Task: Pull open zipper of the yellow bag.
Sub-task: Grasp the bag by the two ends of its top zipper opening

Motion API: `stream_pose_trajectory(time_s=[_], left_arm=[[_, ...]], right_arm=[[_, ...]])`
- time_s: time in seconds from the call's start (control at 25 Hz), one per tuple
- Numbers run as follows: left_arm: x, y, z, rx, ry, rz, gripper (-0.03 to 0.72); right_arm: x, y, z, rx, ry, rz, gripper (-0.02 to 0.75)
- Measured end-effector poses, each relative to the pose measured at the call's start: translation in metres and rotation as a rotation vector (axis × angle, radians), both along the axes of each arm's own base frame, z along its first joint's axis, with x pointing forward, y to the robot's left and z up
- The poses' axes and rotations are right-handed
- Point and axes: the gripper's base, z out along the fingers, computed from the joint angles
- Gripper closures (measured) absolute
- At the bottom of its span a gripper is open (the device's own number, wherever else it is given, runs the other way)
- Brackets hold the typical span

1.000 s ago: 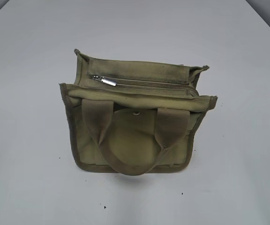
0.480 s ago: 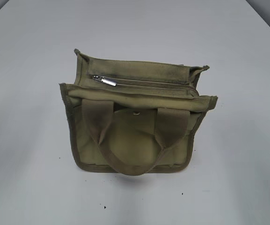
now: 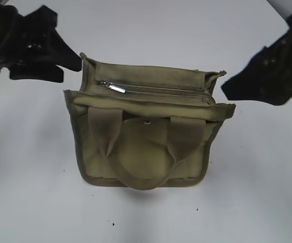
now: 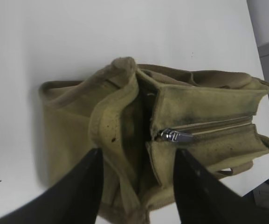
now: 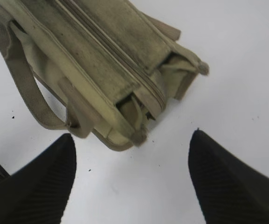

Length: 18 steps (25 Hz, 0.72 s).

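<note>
The yellow bag [image 3: 146, 134] stands on the white table [image 3: 257, 192], its handle [image 3: 140, 152] and snap button [image 3: 147, 121] facing the camera. The zipper [image 3: 156, 90] runs along the bag's top, its silver pull tab [image 3: 113, 87] at the bag's left end. The left hand [image 3: 67, 63] hovers just beside the bag's left top corner, spread wide and empty. The right hand [image 3: 232, 88] hangs just beside the bag's right top corner, likewise spread and grasping nothing.

Olive-yellow bag [image 3: 146, 147], khaki handles [image 3: 105, 131], silver zipper pull [image 3: 113, 87], black hands [image 3: 67, 63], white table [image 3: 257, 192]
</note>
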Motion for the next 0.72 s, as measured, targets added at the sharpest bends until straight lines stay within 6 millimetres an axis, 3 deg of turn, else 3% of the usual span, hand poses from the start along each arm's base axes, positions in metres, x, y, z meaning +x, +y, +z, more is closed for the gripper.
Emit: stream_pose_trajectory(time_s=[0.16,0.32,0.56,0.72], left_arm=[[0.032,-0.016,-0.019,0.007,0.078,-0.027,0.306],[0.055,-0.027,-0.025,-0.002,0.107,-0.051,0.306],[0.064,-0.041,-0.018,-0.023,0.115,-0.129,0.306],[0.060,-0.042,-0.016,-0.012,0.144,-0.170,0.306]], right_arm=[[0.029,0.030,-0.001,-0.031,0.017,0.087,0.160],[0.051,0.055,-0.006,-0.051,0.025,0.149,0.208],[0.077,0.086,-0.018,-0.066,0.045,0.193,0.241],[0.083,0.090,-0.023,-0.070,0.052,0.194,0.243]])
